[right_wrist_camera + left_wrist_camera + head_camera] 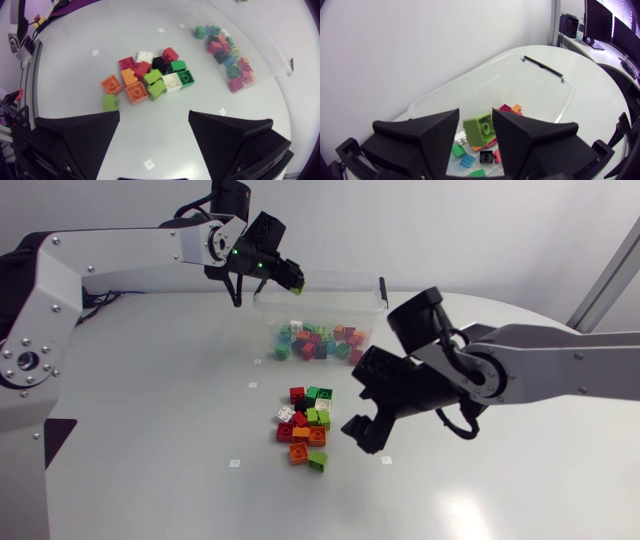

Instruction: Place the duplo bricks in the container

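Duplo bricks (305, 428) lie in a loose heap near the middle of the table (150, 400), red, green, white, lime, black and orange pieces touching or just beside one another. In the right wrist view the same heap (150, 80) has an orange brick (111, 84) and a lime one (110, 102) at its edge, slightly apart from the rest.

More bricks (315, 342) already sit on the floor of the container (372, 310), a clear tub standing beyond the heap, well apart from it. They gather toward the end of the tub nearest the heap.

One lime brick (480, 129) is held over the open tub. The left gripper (476, 117) is clamped on it, a finger pressing each side, hollow underside facing the camera. From overhead, the left gripper (290, 277) and its brick hang above the tub's open top.

The right gripper (365, 428) hangs over the table just beside the heap, on the side away from the left arm. Its fingers (95, 125) stand wide apart with nothing between them, and the heap lies ahead of it.
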`<action>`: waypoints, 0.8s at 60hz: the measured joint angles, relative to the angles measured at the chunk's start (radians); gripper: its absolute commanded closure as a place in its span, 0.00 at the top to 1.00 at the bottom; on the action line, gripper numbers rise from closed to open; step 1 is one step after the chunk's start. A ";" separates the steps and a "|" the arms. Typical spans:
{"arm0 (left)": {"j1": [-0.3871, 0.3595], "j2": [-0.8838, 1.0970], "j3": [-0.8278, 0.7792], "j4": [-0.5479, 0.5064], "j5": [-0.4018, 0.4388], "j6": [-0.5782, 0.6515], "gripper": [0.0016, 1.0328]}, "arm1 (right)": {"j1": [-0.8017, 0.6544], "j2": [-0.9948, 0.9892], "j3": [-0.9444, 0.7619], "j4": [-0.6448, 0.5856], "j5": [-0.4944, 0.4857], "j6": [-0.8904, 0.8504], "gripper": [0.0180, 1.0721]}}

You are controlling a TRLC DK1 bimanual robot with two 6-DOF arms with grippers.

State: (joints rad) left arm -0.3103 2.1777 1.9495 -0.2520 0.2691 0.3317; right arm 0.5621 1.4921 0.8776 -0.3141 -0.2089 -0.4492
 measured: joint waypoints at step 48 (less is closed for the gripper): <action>0.069 -0.546 -0.657 -0.118 -0.034 0.222 0.95 | 0.222 0.231 0.004 -0.006 0.158 0.109 0.86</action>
State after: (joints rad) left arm -0.2417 1.6318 1.2926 -0.3698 0.2356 0.5533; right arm 0.7845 1.7233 0.8818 -0.3199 -0.0509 -0.3397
